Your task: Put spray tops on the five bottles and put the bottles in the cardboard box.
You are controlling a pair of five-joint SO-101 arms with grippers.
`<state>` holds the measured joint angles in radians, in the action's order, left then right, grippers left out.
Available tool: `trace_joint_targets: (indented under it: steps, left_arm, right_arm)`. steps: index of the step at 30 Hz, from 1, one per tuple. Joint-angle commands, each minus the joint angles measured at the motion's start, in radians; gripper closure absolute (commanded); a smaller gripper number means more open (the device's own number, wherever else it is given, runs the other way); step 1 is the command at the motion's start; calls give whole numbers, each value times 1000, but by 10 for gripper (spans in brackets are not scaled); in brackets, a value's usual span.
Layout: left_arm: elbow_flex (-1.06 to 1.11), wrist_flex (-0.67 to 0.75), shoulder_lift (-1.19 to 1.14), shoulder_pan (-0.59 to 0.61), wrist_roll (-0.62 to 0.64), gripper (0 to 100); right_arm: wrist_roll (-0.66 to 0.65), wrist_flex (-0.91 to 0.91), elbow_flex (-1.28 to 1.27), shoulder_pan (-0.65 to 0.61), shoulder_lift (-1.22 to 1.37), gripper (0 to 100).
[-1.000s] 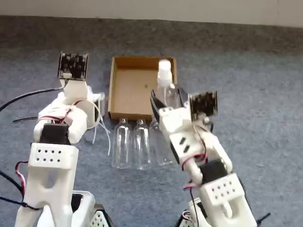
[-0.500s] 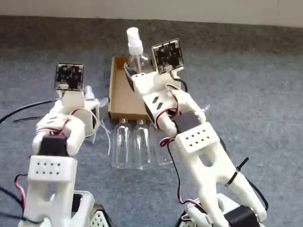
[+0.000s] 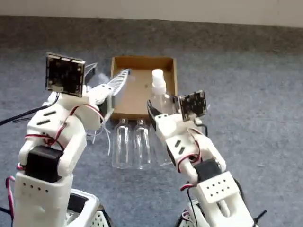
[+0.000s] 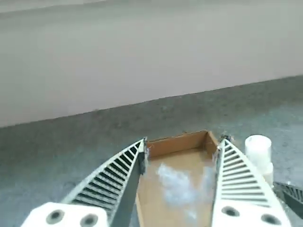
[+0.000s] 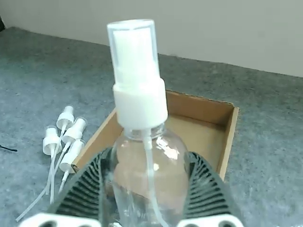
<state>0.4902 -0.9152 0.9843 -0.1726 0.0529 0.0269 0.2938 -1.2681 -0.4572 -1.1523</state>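
My right gripper [image 3: 161,108] is shut on a clear bottle [image 3: 160,98] with a white spray top [image 3: 157,81], held upright over the front right part of the cardboard box [image 3: 137,64]. The right wrist view shows this bottle [image 5: 147,175] with its spray top [image 5: 137,80] between the fingers. Three uncapped clear bottles [image 3: 132,142] lie side by side in front of the box. My left gripper [image 3: 110,78] hangs open above the box's left wall, and in its wrist view a blurred, whitish see-through thing shows between its fingers. Loose spray tops [image 5: 66,137] lie left of the box.
Grey carpet covers the table, with free room to the right of the box and behind it. A pale wall runs along the back edge. The left arm's body [image 3: 61,127] hides most of the loose spray tops in the high view.
The right arm swung the capped bottle from the box's far left back to its front right. The left arm rose from the spray tops and turned its gripper over the box's left wall.
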Motion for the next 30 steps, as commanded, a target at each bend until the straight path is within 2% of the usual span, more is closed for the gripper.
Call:
trace_joint_targets:
  steps: [1,6,14,20,30]
  left_arm:
    - [-220,-83,-150,-145,-37,775]
    - [-346,-104,-286,-208,-38,775]
    - [-360,-121,-409,-211,-38,775]
    - [-246,-120,-420,-211,-100,775]
    - [-111,-32,-426,-214,-103,775]
  right_arm:
    - [-12,2,-47,18,-114,994]
    - [-12,2,-122,16,-202,994]
    - [-12,2,-134,16,-232,994]
    - [-12,2,-131,16,-234,994]
    - [-12,2,-130,16,-236,994]
